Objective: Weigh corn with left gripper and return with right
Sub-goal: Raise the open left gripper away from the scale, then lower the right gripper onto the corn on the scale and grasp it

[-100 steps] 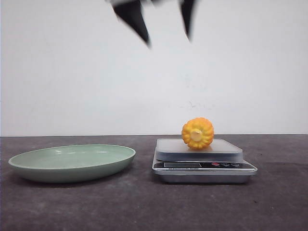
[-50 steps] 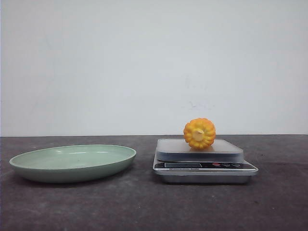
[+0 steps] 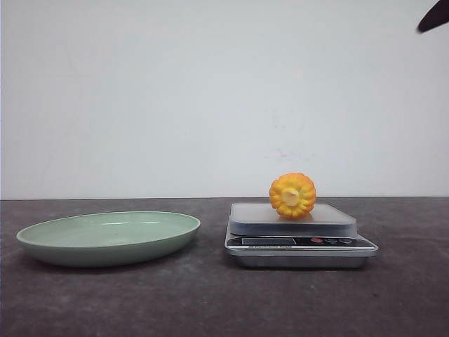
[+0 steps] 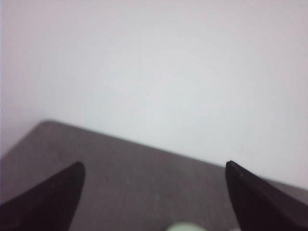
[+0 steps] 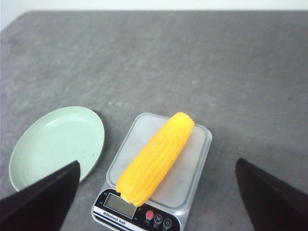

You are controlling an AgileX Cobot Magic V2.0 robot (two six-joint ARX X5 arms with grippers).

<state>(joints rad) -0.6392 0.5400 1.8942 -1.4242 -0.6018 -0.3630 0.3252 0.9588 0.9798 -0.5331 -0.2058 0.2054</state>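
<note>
Since a second ago your left pincer (image 4: pixel 154 192) has cleared the front view; a dark tip now shows at its top right corner. Both pincers hang spread and empty. The corn (image 5: pixel 155 158) lies lengthwise on the scale (image 3: pixel 300 242), beside the green plate (image 3: pixel 109 237). Your right pincer (image 5: pixel 159 202) could roll the cob off the smooth platform if it closes off-centre. The display reading is illegible.

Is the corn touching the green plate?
Apart. The front view shows the corn lying on the scale, with bare table between the scale and the green plate. The right wrist view agrees.
</note>
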